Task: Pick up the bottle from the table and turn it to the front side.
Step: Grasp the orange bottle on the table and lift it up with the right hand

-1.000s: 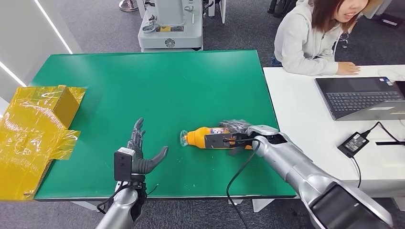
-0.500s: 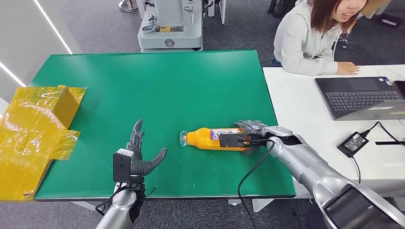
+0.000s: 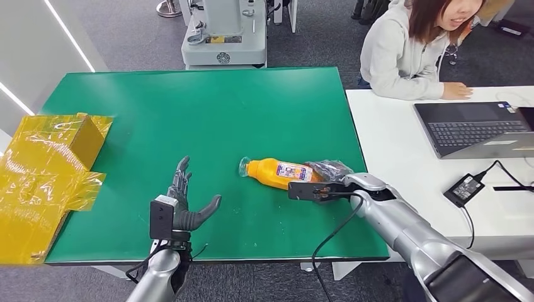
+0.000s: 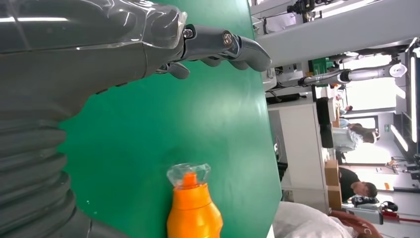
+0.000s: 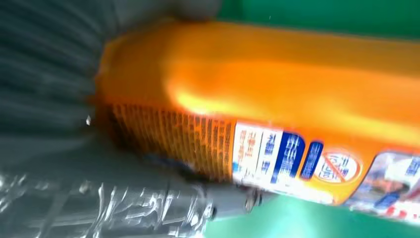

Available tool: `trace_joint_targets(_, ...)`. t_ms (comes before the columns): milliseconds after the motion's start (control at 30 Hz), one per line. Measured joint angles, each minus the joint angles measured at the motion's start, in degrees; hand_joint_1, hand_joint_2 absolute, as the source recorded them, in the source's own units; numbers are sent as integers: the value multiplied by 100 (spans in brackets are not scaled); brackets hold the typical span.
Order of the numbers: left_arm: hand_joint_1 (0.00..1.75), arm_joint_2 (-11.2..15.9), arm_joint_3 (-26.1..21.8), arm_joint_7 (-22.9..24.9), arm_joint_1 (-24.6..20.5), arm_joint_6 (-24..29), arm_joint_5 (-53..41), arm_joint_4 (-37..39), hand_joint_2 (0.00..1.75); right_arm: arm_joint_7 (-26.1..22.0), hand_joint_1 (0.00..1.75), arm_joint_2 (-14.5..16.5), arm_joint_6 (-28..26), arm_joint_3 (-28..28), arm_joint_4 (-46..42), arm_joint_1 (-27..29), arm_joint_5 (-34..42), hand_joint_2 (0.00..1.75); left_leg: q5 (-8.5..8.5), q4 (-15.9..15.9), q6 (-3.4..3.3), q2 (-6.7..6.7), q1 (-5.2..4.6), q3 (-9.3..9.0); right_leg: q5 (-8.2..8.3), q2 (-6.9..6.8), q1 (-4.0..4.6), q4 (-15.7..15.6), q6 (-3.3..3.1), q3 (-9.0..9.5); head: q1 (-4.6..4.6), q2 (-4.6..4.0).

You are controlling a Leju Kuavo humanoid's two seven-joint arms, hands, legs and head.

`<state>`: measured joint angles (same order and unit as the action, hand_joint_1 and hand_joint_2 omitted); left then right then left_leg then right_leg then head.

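Right hand [image 3: 327, 179]: clasped around the base end of the bottle, at the near right part of the table; fingers wrapped over the body, thumb along the top in the right wrist view.
Bottle [image 3: 277, 172]: orange, clear cap, lying roughly on its side in the right hand's grasp; cap end pointing away from that hand toward the left hand's side and slightly away from the robot; cannot tell whether lifted clear of the table or resting on it.
Label [image 3: 292, 171]: white and blue printed panel, facing up on the bottle body just ahead of the right hand's fingers.
Left hand [image 3: 186, 204]: released, fingers spread and raised, thumb out to the side, holding nothing; above the near edge of the table, well apart from the bottle's cap.
Table [image 3: 189, 113]: green surface beneath both hands.
Box [image 3: 50, 157]: wrapped in yellow film, beyond the left hand's outer side, at the table's left edge.
Person [image 3: 409, 50]: seated beyond the right hand, at a white desk [image 3: 403, 151].
Laptop [image 3: 478, 129]: open on the white desk, to the outer side of the right arm.
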<state>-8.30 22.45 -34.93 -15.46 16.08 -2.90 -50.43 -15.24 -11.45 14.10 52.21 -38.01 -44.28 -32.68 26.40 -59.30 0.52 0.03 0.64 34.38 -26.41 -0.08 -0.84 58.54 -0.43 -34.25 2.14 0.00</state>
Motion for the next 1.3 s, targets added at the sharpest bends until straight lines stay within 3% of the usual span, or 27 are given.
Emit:
trace_joint_targets(200, 0, -16, -22, -17, 42, -67, -27, -1, 175, -333, 175, 12, -589, -282, -10, 345, -3, 175, 2, 1, -2, -1, 0, -22, -3, -2, 1, -3, 3, 25, -1, 0)
trace_joint_targets(333, 0, -40, -22, -23, 62, -108, -50, -1, 175, -763, 175, 7, -662, -667, -221, 728, 371, 175, 7, 3, -3, 2, 1, -46, -5, 2, 2, -10, 4, 47, -1, 0)
trace_joint_targets(600, 0, -42, -22, -73, 150, -218, -53, -76, 175, -1740, 175, -56, -283, -2015, -1813, 2591, 2151, 175, 20, 6, -11, -9, 4, -54, -15, -15, 7, -18, 6, 68, -2, 0)
trace_joint_targets(800, 0, -43, -23, -3, 166, -391, -22, -153, 175, -1821, 175, -58, -380, -2682, -2876, 3702, 2588, 175, 25, 6, -13, -16, 2, -41, -21, -22, 5, -20, 14, 59, -1, 0)
trace_joint_targets(967, 0, -62, -26, 488, 105, -1566, 412, -185, 175, -1748, 175, 73, -1068, -3323, -3796, 4501, 2628, 175, 25, 5, -13, -27, 0, -17, -23, -32, 2, -19, 18, 38, -1, 0)
trace_joint_targets(1100, 0, -99, -22, 693, -210, -2209, 579, -140, 175, -1723, 175, 233, -1183, -3701, -4135, 4663, 2415, 175, 24, 4, -13, -23, 0, -12, -22, -25, 2, -18, 17, 30, -1, 0)
trace_joint_targets(1300, 0, -120, -22, 740, -467, -2281, 644, -56, 175, -1739, 175, 384, -1155, -3951, -4294, 4704, 2354, 175, 25, 5, -12, -23, 0, -12, -22, -25, 2, -17, 17, 27, -1, 0)
